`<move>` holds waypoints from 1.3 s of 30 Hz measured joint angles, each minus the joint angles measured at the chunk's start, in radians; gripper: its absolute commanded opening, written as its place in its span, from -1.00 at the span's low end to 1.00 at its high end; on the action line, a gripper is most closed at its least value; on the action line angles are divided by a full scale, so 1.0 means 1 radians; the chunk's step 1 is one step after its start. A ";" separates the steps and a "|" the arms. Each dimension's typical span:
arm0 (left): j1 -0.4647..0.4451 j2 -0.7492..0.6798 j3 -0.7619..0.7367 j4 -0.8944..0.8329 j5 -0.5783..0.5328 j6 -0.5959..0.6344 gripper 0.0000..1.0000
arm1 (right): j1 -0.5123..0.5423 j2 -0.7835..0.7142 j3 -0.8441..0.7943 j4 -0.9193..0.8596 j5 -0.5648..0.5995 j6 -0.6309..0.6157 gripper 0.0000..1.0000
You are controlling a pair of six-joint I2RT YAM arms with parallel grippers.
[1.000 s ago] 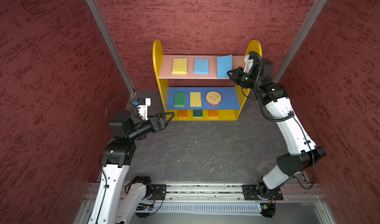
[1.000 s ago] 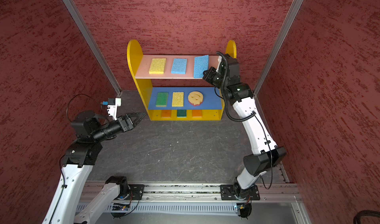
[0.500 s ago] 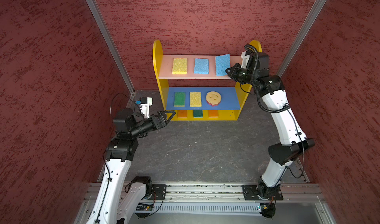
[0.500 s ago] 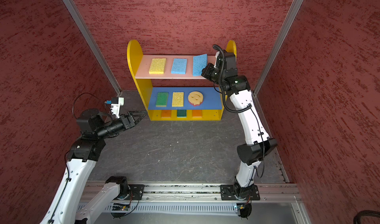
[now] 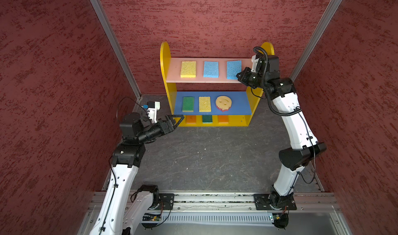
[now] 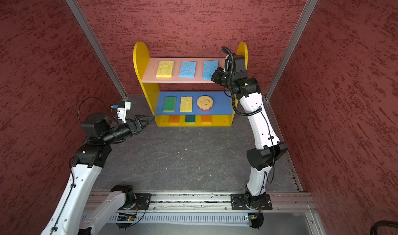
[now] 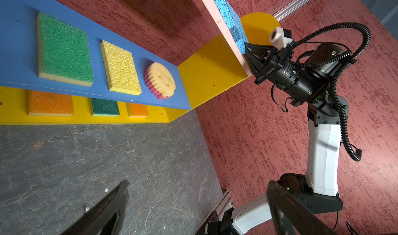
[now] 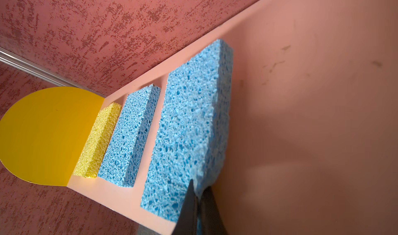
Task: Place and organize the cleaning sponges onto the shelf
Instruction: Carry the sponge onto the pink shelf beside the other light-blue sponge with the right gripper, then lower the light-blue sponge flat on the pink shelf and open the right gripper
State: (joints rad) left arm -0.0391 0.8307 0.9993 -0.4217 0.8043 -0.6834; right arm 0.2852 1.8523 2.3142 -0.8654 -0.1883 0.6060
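Soft, even light is coming down from above in both top views, leaving the textured red walls (image 5: pixel 53 93) bright and the grey floor (image 5: pixel 204 158) evenly lit. Each board of the shelf (image 5: pixel 164 57) is casting a dim band onto the tier below, so the bottom tier is sitting darkest. In the left wrist view, the fingers (image 7: pixel 103 210) of the left gripper (image 7: pixel 198 184) are blurring into dark shapes. In the right wrist view, the right-hand blue sponge (image 8: pixel 189 126) is showing crisp pores, while the fingers (image 8: pixel 187 214) of the right gripper (image 8: pixel 199 210) are smearing out of focus and shadowing the pink top board (image 8: pixel 301 137) softly.
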 measured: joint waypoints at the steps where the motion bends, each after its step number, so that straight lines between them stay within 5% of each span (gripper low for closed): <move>1: 0.000 0.002 0.000 0.004 0.000 -0.003 0.99 | 0.000 0.000 0.000 0.000 0.002 -0.003 -0.82; 7: 0.000 0.002 -0.001 0.023 0.002 -0.023 0.99 | -0.003 0.000 0.005 0.000 0.020 -0.018 -0.44; 21: 0.000 0.003 -0.019 0.026 0.004 -0.028 0.99 | -0.010 0.018 0.075 -0.051 0.093 -0.043 0.00; 25: 0.000 0.003 -0.020 0.027 0.005 -0.027 0.99 | -0.013 0.019 0.087 -0.066 0.108 -0.043 -0.04; 31: 0.000 0.001 -0.026 0.026 0.004 -0.027 0.99 | -0.013 0.011 0.079 -0.075 0.101 -0.047 -0.44; 39: 0.000 0.001 -0.028 0.026 0.004 -0.027 0.99 | -0.005 -0.103 -0.046 -0.061 0.080 -0.040 -0.70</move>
State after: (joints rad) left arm -0.0391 0.8318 0.9714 -0.3958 0.8085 -0.7109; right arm 0.2802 1.7496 2.2681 -0.9260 -0.1081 0.5659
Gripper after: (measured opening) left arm 0.995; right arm 0.187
